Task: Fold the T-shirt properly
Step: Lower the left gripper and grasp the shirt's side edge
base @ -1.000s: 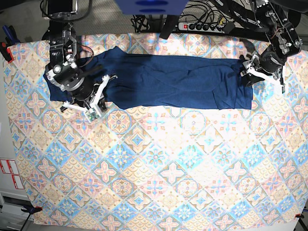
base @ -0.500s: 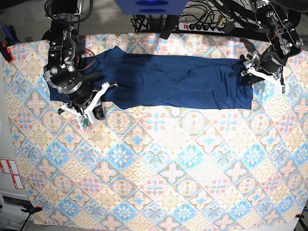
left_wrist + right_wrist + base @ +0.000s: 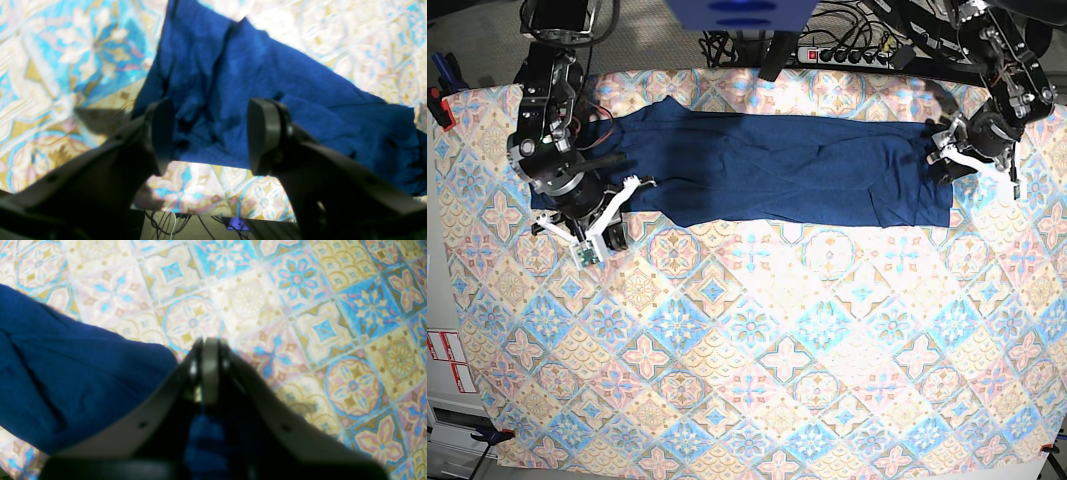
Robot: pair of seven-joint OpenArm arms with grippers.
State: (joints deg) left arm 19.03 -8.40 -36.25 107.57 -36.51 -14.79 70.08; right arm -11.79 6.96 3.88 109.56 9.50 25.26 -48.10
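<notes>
The T-shirt (image 3: 777, 170) lies as a long dark band across the far part of the table (image 3: 757, 370), its long axis running side to side, one end near each arm. The left claw (image 3: 206, 133) sits at its end, jaws partly open astride the rumpled edge, nothing pinched between them. The right claw (image 3: 208, 370) is at the other end, jaws pressed together at the cloth's corner; whether it has caught any fabric I cannot tell. Judging by this, the next fold must bring one end toward the other along that axis.
</notes>
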